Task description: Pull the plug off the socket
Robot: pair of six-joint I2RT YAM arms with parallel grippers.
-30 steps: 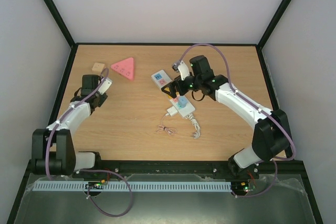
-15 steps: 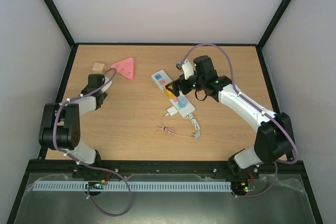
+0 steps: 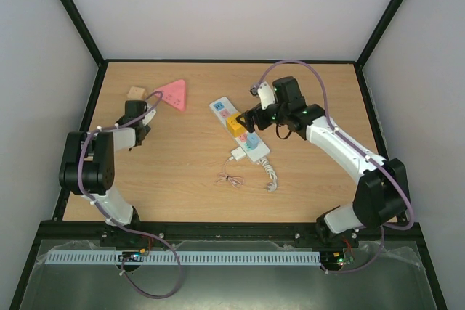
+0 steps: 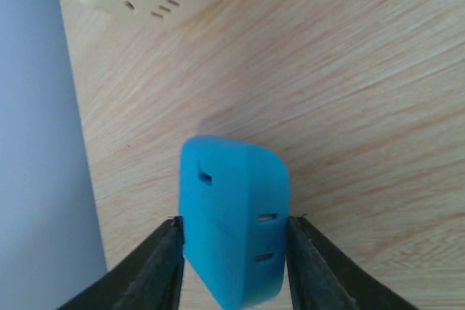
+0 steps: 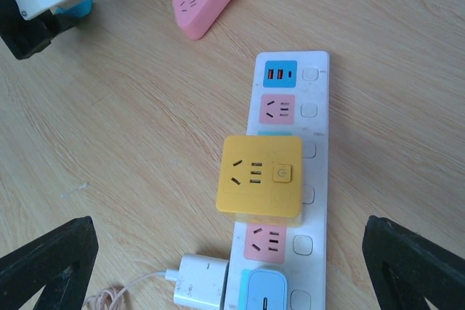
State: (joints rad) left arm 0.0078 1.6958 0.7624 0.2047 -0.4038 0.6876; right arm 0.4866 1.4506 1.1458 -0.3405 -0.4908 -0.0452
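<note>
Right gripper (image 5: 232, 252) spread wide above socket (image 5: 317, 143); plug (image 5: 199, 286) lying at its side. Left gripper (image 4: 234, 252) clamps blue block (image 4: 232, 208).

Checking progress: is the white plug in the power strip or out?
Looks out: the plug lies on the table by the side of the socket; prongs hidden, so not certain.
</note>
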